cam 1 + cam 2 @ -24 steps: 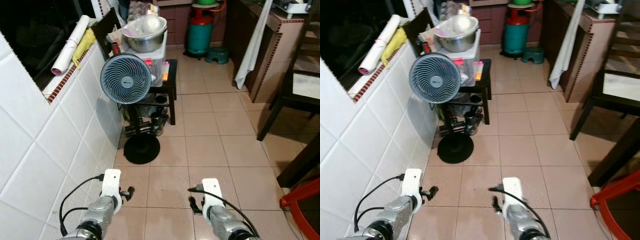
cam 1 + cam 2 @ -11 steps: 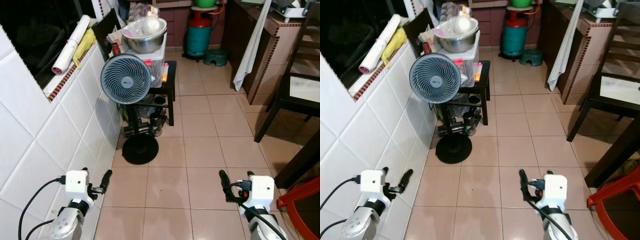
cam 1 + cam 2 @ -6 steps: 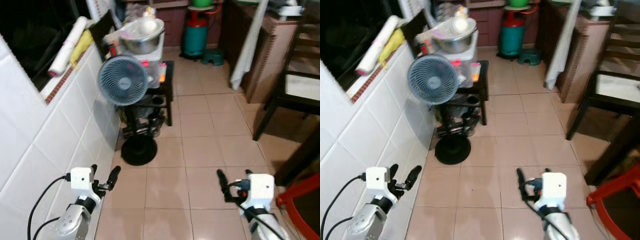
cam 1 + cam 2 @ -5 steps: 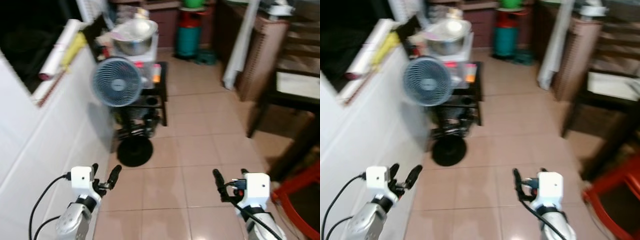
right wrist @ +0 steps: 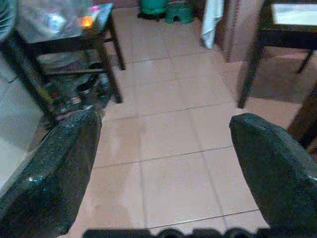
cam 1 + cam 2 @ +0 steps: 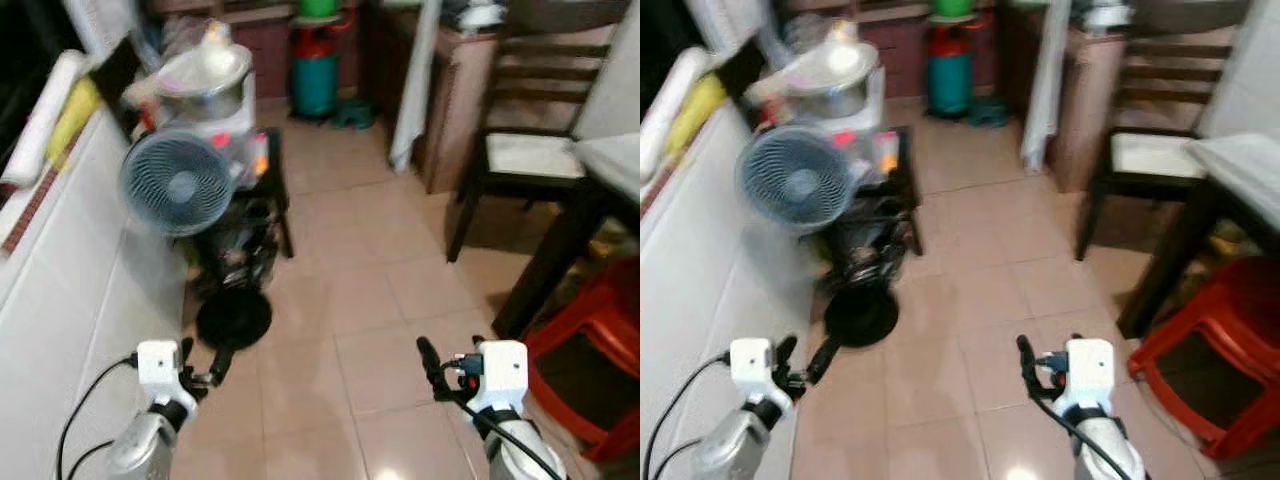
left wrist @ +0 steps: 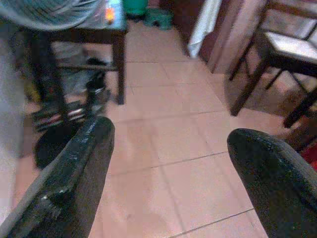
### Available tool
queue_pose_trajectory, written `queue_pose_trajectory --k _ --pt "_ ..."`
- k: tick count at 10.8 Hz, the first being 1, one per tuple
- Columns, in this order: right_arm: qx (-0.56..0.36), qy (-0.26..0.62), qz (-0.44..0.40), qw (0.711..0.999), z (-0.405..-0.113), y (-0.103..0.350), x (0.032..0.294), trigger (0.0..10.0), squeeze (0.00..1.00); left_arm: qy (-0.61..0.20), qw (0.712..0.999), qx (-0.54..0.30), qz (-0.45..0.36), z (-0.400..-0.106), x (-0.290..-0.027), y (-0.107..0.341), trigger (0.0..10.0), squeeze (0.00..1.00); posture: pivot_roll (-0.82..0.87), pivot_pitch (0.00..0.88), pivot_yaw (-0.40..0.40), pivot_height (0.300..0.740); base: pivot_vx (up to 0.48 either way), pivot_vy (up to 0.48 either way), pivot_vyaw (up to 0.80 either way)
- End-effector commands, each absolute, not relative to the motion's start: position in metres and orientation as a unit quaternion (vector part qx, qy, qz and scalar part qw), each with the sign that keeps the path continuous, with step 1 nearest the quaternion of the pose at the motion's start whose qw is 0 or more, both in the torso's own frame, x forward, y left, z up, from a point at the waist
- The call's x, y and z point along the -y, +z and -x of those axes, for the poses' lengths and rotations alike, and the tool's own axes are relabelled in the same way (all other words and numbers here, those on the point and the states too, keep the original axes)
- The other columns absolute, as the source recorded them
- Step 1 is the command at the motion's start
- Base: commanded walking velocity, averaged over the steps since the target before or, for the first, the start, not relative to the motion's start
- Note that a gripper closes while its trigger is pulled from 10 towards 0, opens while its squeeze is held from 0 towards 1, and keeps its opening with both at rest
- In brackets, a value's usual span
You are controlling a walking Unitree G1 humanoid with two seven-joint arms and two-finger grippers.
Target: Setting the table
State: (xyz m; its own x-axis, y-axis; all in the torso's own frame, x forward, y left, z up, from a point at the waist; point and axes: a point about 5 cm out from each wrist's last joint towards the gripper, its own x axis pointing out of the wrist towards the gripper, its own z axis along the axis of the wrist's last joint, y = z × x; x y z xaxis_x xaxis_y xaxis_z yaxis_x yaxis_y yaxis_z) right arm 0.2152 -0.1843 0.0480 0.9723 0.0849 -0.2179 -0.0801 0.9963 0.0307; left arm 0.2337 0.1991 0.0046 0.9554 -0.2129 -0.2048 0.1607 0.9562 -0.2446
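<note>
Taking the standing fan [image 6: 176, 187] as the marker, the whole scene has slid leftward in the head views compared with half a second ago, and the pictures are blurred: that reads as the robot turning to its right, not as anything in the room moving. The white tiled wall [image 6: 60, 290] left of the fan now takes up less of the frame, and the fan with the cluttered black side table [image 6: 262, 170] behind it sits further left than before. Below the fan, the left gripper [image 6: 203, 368] is held low over the tiled floor [image 6: 340, 290] with its fingers spread apart and nothing between them; the left wrist view confirms the wide gap. Well to the right of the fan, the right gripper [image 6: 451, 365] is held at about the same height, likewise spread wide and empty, as the right wrist view shows. Further right again, more has come into view: beside a dark wooden chair [image 6: 510, 150] with a pale seat, already seen before, the top of a dining table [image 6: 610, 160] now shows at the frame's right side, and more of the red plastic stool [image 6: 590, 350] beneath it. No plates, cutlery or other tableware can be made out, so the table is the only task thing in sight. My judgement is that the robot is still travelling toward the table, with the setting itself not yet begun.
</note>
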Motion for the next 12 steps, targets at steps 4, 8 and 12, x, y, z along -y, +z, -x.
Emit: queue_pose_trajectory --k 4,8,12 --pt "-0.1 0.044 -0.009 0.994 -0.216 0.055 0.184 10.0 0.0 -0.111 0.982 -0.105 0.109 -0.239 -0.194 0.005 10.0 0.0 -0.12 0.0 0.08 0.74 0.308 0.0 -0.8" --pt "-0.107 0.078 -0.001 0.991 -0.219 0.057 0.179 10.0 0.0 -0.104 0.984 -0.08 0.119 -0.239 -0.177 0.011 10.0 0.0 -0.09 0.0 0.008 0.74 0.325 0.0 -0.8" --pt "-0.108 0.1 -0.001 0.989 -0.222 0.058 0.169 10.0 0.0 -0.11 0.985 -0.07 0.109 -0.238 -0.164 0.025 10.0 0.0 -0.09 0.0 0.014 0.74 0.324 0.0 -0.8"
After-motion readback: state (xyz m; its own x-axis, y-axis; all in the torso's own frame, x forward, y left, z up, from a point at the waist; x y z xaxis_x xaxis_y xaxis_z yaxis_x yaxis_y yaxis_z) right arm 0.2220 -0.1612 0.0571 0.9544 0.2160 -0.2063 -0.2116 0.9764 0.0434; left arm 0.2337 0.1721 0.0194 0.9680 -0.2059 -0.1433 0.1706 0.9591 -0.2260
